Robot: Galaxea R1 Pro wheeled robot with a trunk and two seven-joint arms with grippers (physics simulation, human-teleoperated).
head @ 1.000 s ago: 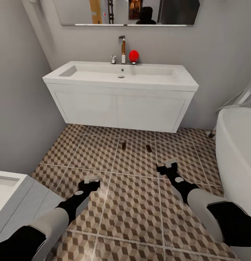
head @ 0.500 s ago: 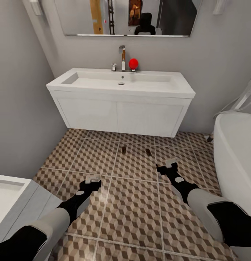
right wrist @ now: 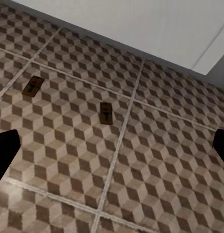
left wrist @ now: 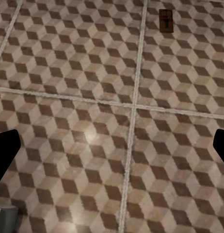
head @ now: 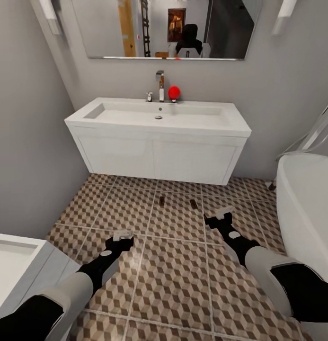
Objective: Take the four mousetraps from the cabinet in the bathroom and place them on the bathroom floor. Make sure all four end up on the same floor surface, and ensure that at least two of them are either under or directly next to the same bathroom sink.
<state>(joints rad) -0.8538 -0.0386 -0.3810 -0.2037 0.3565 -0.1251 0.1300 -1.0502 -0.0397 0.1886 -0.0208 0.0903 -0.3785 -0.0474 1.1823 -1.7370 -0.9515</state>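
Glossy white sink point(head: 159, 142), chrome tap point(head: 160, 85), faintly sheened patterned floor tiles point(head: 173, 274).

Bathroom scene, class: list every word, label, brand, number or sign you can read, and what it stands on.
None can be read.
The mousetraps on the bathroom floor carry only a red spot, no lettering.
The framed picture reflected in the mirror is too blurred to read.

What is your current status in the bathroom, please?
Left gripper and right gripper open, empty. Two mousetraps on bathroom floor before the sink. Nothing blocking.
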